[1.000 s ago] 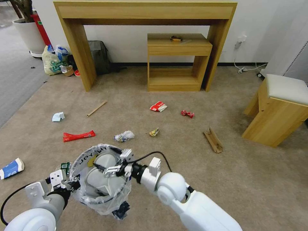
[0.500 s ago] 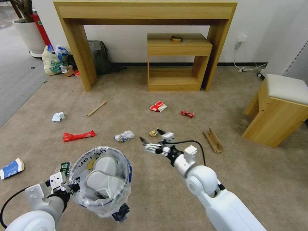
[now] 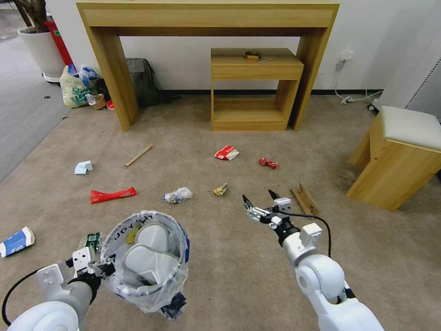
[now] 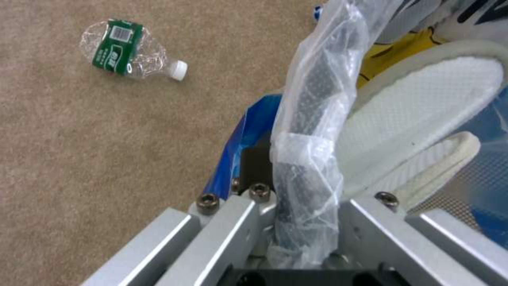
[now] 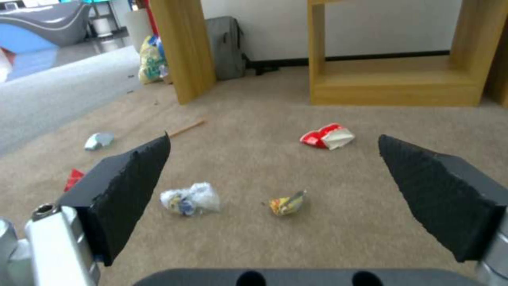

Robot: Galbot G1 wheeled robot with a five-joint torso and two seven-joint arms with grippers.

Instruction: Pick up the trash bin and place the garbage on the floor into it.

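The trash bin, a small round bin lined with a printed clear bag, hangs low at the left. My left gripper is shut on its rim. Two white slippers lie inside it. My right gripper hovers open over the floor, right of the bin. Garbage lies ahead: a crumpled white wrapper, a yellow wrapper, a red-white carton, a red wrapper, a cardboard strip, a paper cup and a green-label bottle.
A wooden console table and a low shelf unit stand against the far wall. A padded stool is at the right. A yellowish bag and grey backpack sit at the back left. Grey carpet borders the left.
My right gripper has left its place over the bin and swung right and forward over the carpet. The bin stays held in my left gripper.
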